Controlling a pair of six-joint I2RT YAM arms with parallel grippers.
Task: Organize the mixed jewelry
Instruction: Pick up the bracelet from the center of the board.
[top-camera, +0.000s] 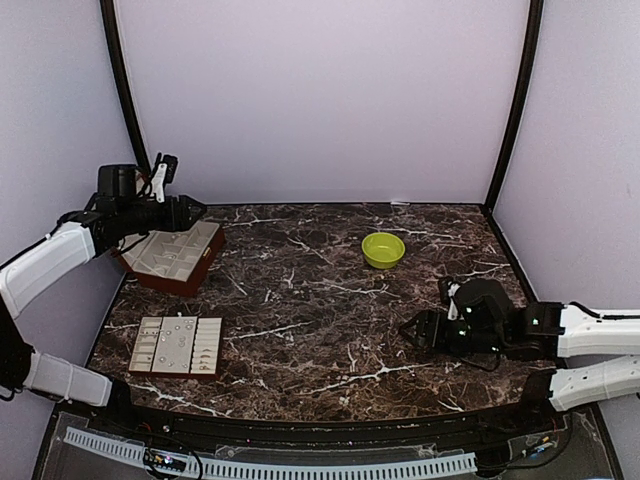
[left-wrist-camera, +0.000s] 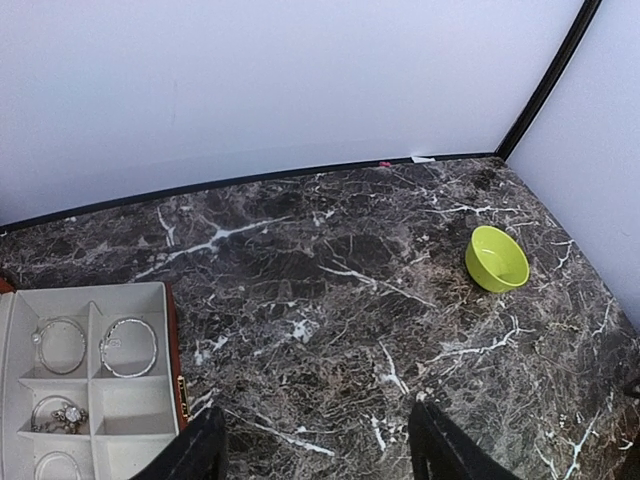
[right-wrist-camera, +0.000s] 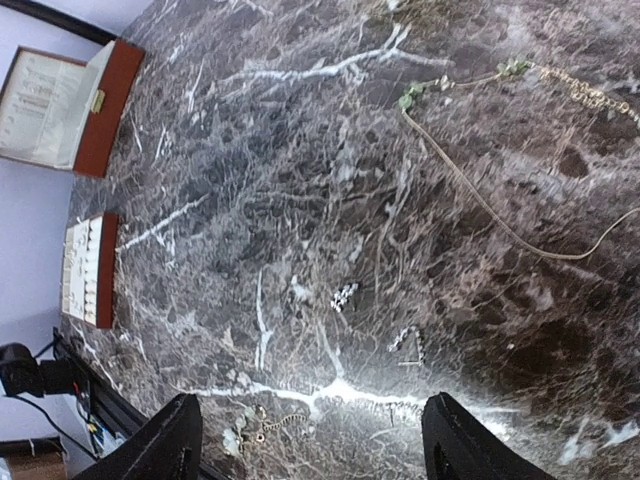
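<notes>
Loose jewelry lies on the dark marble in the right wrist view: a small sparkling piece (right-wrist-camera: 344, 295), a second one (right-wrist-camera: 408, 342), a short chain with pale stones (right-wrist-camera: 255, 428) and a long thin chain (right-wrist-camera: 480, 195). My right gripper (right-wrist-camera: 315, 450) is open and hovers low over these pieces, empty; it is at the right in the top view (top-camera: 412, 330). My left gripper (left-wrist-camera: 315, 455) is open and empty, raised at the far left (top-camera: 190, 210) beside the reddish-brown box (top-camera: 185, 278). Silvery bangles (left-wrist-camera: 128, 347) lie in that box's compartments.
A cream compartment tray (top-camera: 210, 345) with tiny pieces lies front left and shows in the right wrist view (right-wrist-camera: 88, 270). A lime green bowl (top-camera: 383, 249) stands at the back right of centre, empty in the left wrist view (left-wrist-camera: 496, 259). Walls close the back and sides.
</notes>
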